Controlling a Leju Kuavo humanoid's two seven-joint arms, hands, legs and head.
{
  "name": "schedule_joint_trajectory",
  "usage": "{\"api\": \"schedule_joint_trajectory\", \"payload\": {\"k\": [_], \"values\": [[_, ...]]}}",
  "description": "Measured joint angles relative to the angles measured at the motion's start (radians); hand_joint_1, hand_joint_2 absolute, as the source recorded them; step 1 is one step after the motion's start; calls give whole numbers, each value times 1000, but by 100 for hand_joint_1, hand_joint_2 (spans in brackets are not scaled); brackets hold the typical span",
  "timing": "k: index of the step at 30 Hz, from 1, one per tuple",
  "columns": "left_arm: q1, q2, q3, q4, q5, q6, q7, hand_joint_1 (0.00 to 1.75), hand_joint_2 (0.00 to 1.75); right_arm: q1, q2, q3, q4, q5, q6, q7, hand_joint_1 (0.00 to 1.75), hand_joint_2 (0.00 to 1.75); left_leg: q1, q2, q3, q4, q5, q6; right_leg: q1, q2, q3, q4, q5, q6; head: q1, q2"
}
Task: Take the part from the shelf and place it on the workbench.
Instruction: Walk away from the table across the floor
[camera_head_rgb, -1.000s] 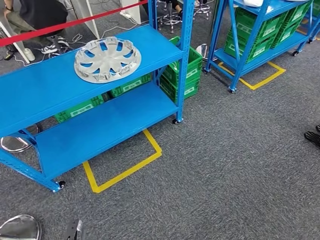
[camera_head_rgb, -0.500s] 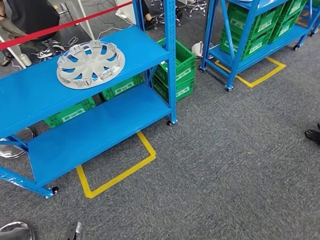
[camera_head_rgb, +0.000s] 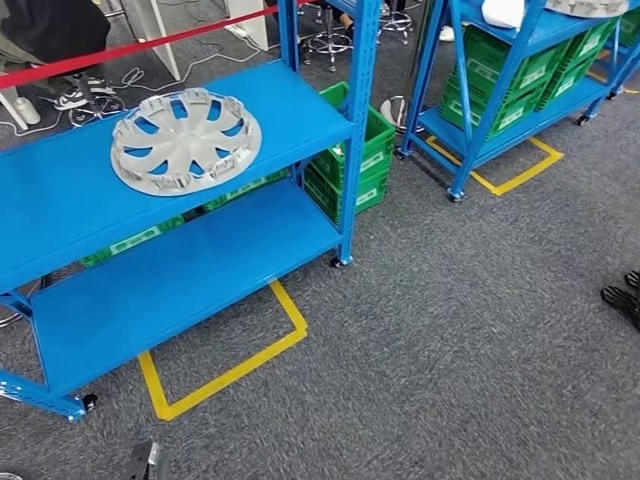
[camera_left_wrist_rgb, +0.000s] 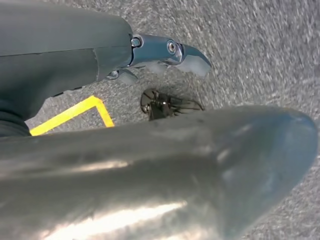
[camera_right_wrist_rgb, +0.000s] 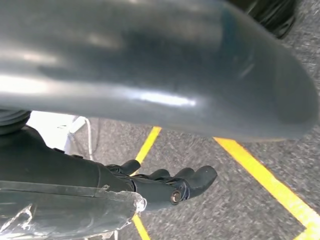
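Left hand (camera_left_wrist_rgb: 166, 50) fingers extended, empty; right hand (camera_right_wrist_rgb: 166, 185) likewise.

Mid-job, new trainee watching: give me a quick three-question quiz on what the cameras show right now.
1. True or false: the silver wheel cover lies on the lower level of the near blue shelf.
2. Multiple choice: what sits behind the near shelf's lower level? A) green crates B) red buckets C) cardboard boxes
3. Fill in: both wrist views show a robot hand, left and right, over grey carpet, and each holds ____.

Key: 1 false, it lies on the upper level. 2 A. 3 nothing.
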Motion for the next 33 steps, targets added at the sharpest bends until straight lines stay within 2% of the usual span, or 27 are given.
{"api": "schedule_joint_trajectory", "payload": {"k": [1,2,3,4,5,6,7,8,11,13,15,16,17,18,19,20,21,22,23,25,26,28,29,30,31,32,33], "values": [[1,-1,0,0,0,0,0,0,0,3,0,0,0,0,0,0,0,0,-2,-1,13,0,-12,2,3,0,-38,31,-14,-2,1,0],[3,-1,0,0,0,0,0,0,0,6,0,0,0,0,0,0,0,0,-3,-3,29,0,-24,4,6,0,-61,29,-15,-6,1,0],[4,-1,1,0,0,0,0,0,0,8,0,0,0,0,0,0,0,0,-5,-5,47,0,-37,4,10,0,-71,-4,6,-10,2,0],[5,-1,1,0,0,0,0,0,0,10,-1,0,0,1,0,0,0,0,-6,-6,66,0,-51,3,14,0,-70,-58,51,-15,2,0],[5,-2,1,0,0,0,0,0,0,12,-1,0,0,1,0,0,0,0,-7,-7,84,1,-66,1,17,0,-69,-113,115,-21,2,0],[5,-3,2,0,0,0,-1,0,0,12,-2,0,0,2,2,0,0,0,-8,-7,95,1,-78,-2,21,0,-63,-156,165,-27,2,0],[4,-3,2,0,1,-1,-3,0,0,12,-3,0,0,3,3,0,0,0,-9,-7,101,-1,-86,-7,24,1,-60,-182,205,-32,2,0],[4,-3,2,0,2,-2,-6,0,0,12,-3,0,0,3,5,-2,0,0,-10,-8,104,-2,-90,-12,26,1,-59,-191,221,-37,2,0],[0,-3,2,0,4,-10,-20,0,0,11,-3,1,0,6,14,-9,0,0,-12,-7,86,26,-76,-30,19,-6,-40,-214,215,-46,0,0],[-2,-2,2,0,5,-13,-25,0,0,9,-3,1,0,7,18,-12,0,0,-10,-4,31,109,-87,-42,13,-15,-20,-234,211,-51,-3,0],[-1,-2,2,0,4,-12,-25,0,0,8,-3,1,0,8,18,-13,0,0,-5,-3,-43,207,-133,-49,9,-26,-4,-243,202,-54,-4,0],[1,-1,2,0,4,-12,-25,0,0,8,-3,1,0,8,18,-13,0,0,-3,-2,-72,235,-144,-52,7,-32,5,-244,195,-53,-4,0],[2,-1,2,0,3,-11,-25,0,0,8,-3,1,0,8,17,-13,0,0,1,-1,-90,238,-134,-56,4,-38,14,-244,188,-52,-4,0],[4,-1,2,0,2,-9,-25,0,0,8,-3,1,0,9,16,-13,0,0,5,3,-93,212,-100,-62,0,-45,24,-244,181,-49,-4,0],[4,-1,2,0,2,-8,-24,0,0,8,-3,1,0,10,16,-13,0,0,9,12,-82,162,-51,-68,-4,-52,35,-244,174,-45,-4,0],[4,-2,2,0,1,-7,-24,0,0,8,-3,1,0,11,16,-13,0,0,13,35,-67,102,-1,-75,-6,-60,46,-244,168,-39,-5,0],[1,-3,2,0,1,-6,-23,0,0,8,-3,1,0,11,15,-13,0,0,13,59,-53,48,23,-78,-7,-68,54,-243,161,-31,-8,0],[-2,-4,2,0,1,-6,-23,0,0,8,-4,1,-1,12,15,-13,0,0,12,80,-45,12,37,-74,-5,-77,60,-243,154,-23,-10,0],[-5,-5,1,0,1,-5,-23,0,0,9,-4,1,-1,13,14,-13,0,0,11,90,-43,-4,38,-67,-2,-88,65,-244,147,-15,-11,0],[-5,-4,1,0,1,-4,-22,0,0,7,-4,1,-1,14,14,-12,0,0,10,71,-42,-7,39,-44,-1,-114,77,-249,133,-2,-9,0],[-2,-4,1,0,1,-4,-22,0,0,5,-4,2,-1,14,14,-12,0,0,11,57,-40,-8,41,-36,-2,-109,80,-244,122,3,-5,0],[-2,-4,0,0,1,-2,-22,0,0,2,-4,2,-1,15,13,-13,0,0,13,32,-37,-9,43,-22,-5,-66,57,-176,77,9,0,0],[-3,-4,0,0,1,-1,-22,0,0,3,-4,2,-1,16,12,-13,0,0,12,19,-37,-9,43,-16,-4,-38,27,-112,44,9,3,0],[-5,-4,0,0,1,0,-22,0,0,4,-4,2,-1,16,11,-13,0,0,10,6,-36,-9,42,-12,-2,-23,-9,-44,15,7,5,0],[-5,-4,0,0,1,1,-22,0,0,6,-4,2,-1,17,10,-12,0,0,8,-10,-35,-9,41,-9,0,-16,-40,10,-1,4,6,0],[-4,-4,1,0,1,2,-22,0,0,8,-4,2,-1,17,10,-12,0,0,5,-25,-33,-9,39,-7,3,-12,-58,30,4,0,6,0],[-2,-4,1,0,1,2,-22,0,0,8,-4,2,-1,17,9,-12,0,0,3,-40,-30,-9,38,-6,5,-9,-58,12,29,-5,6,0]]}}
